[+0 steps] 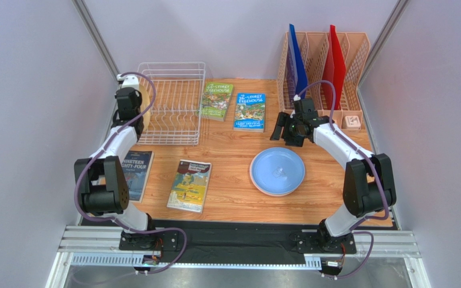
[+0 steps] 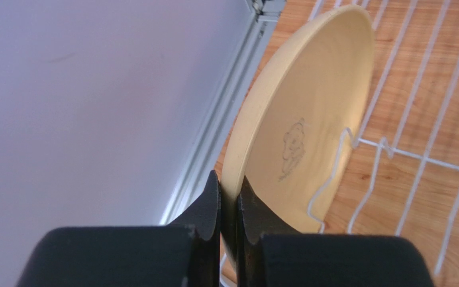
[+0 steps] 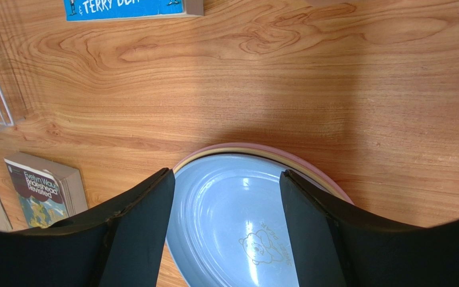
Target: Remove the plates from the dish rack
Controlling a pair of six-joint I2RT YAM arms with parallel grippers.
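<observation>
A cream-tan plate stands on edge at the left end of the white wire dish rack; in the top view only its rim shows beside my left arm. My left gripper is shut on this plate's rim. A stack of plates lies flat on the table with the light blue plate on top; the right wrist view shows the blue plate over a cream rim and a pink rim. My right gripper is open and empty above the stack's far edge, and it also shows in the top view.
Two books lie right of the rack, two more at the front left. A peach slotted organiser with blue and red folders stands at the back right. A grey wall is close on the left.
</observation>
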